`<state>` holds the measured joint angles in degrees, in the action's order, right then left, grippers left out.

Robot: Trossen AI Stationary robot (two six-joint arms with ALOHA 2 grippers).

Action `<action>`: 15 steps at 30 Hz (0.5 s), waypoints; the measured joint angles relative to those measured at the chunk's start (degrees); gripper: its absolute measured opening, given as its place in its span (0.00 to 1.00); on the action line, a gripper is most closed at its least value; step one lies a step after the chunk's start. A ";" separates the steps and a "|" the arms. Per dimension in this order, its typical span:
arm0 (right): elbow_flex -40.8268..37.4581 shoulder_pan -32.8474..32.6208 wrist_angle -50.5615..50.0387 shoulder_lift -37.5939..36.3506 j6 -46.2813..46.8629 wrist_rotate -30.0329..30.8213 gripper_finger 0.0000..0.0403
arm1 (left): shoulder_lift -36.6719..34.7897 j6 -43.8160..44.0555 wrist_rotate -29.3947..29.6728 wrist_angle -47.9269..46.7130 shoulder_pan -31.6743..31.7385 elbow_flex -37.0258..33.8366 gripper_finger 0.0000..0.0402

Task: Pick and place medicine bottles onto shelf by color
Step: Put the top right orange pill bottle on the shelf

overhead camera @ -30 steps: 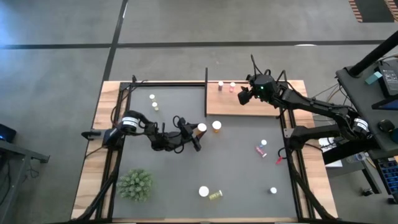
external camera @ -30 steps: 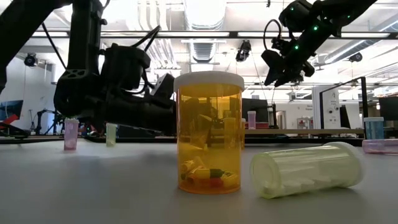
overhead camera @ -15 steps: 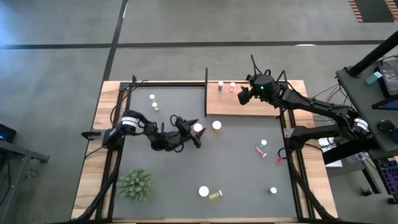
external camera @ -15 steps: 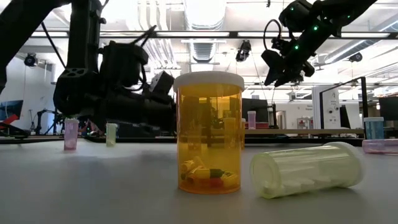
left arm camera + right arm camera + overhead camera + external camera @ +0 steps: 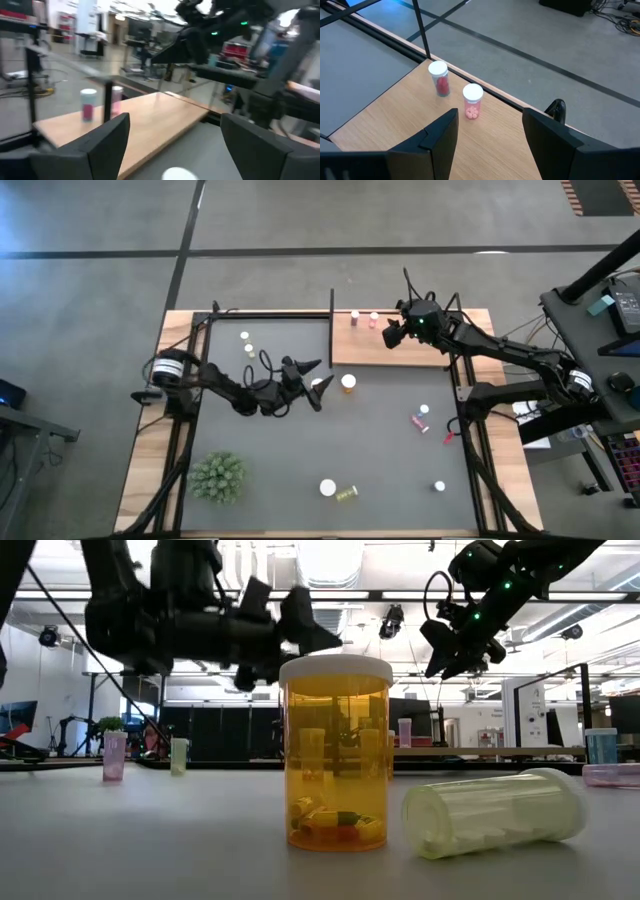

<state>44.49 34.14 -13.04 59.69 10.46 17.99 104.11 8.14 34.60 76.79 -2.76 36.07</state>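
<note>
While the left claw [image 5: 312, 378] stands open above the dark mat [image 5: 380, 460], an orange bottle [image 5: 316, 386] stands just beside its fingertips, ungripped, and a second orange bottle [image 5: 348, 383] stands to the right of that, near the shelf's near edge. Over the wooden shelf [image 5: 420, 352] at the far side of the surface, the right claw [image 5: 391, 335] hangs with its fingers [image 5: 440, 137] apart and nothing between them. Two pink-red bottles [image 5: 354, 318] stand side by side at the shelf's far left corner. More bottles remain on the mat: two at far left [image 5: 246, 343], two at right [image 5: 420, 420], one standing and one lying, three along the near side [image 5: 328, 488]. One green plant [image 5: 217, 476] sits at near left.
</note>
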 joint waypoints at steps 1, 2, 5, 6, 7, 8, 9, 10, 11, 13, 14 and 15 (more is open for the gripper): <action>0.00 -0.01 0.00 0.01 -0.02 0.00 0.53 | -1.57 0.00 -1.32 -2.53 0.00 0.00 0.74; 0.00 0.00 0.00 0.01 -0.05 0.00 0.53 | -3.02 0.10 -2.69 -4.90 -0.02 0.00 0.74; -0.02 -0.01 0.57 0.01 -0.29 0.01 0.53 | -7.75 0.22 -7.18 -13.19 -0.04 0.02 0.74; -0.02 0.01 1.90 -0.01 -1.15 0.01 0.53 | -9.35 0.28 -8.23 -16.19 -0.16 0.02 0.74; -0.02 -0.01 3.36 0.00 -2.00 0.00 0.53 | -10.71 0.34 -8.63 -18.92 -0.31 0.02 0.74; -0.02 -0.01 4.73 -0.01 -2.58 0.03 0.53 | -11.85 0.35 -8.67 -20.80 -0.41 0.02 0.74; -0.02 -0.01 6.27 -0.01 -2.84 0.00 0.53 | -13.01 0.37 -8.72 -22.62 -0.46 0.02 0.74; -0.02 -0.01 7.68 -0.01 -2.84 -0.01 0.53 | -14.13 0.35 -8.81 -24.00 -0.48 0.02 0.74; -0.02 -0.01 8.89 -0.01 -2.85 0.00 0.53 | -14.77 0.37 -8.82 -24.30 -0.46 0.02 0.74; -0.02 -0.01 11.53 -0.01 -2.88 0.01 0.53 | -15.93 0.23 -8.82 -24.68 -0.46 0.04 0.74; -0.02 -0.01 13.05 -0.01 -2.69 -0.01 0.53 | -16.20 0.05 -8.82 -24.72 -0.45 0.04 0.73; -0.02 0.00 14.34 -0.01 -1.20 -0.06 0.53 | -16.28 0.04 -8.82 -24.48 -0.44 0.04 0.73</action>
<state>44.47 34.14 1.31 59.68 9.26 17.93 87.83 8.19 25.78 52.30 -3.20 36.12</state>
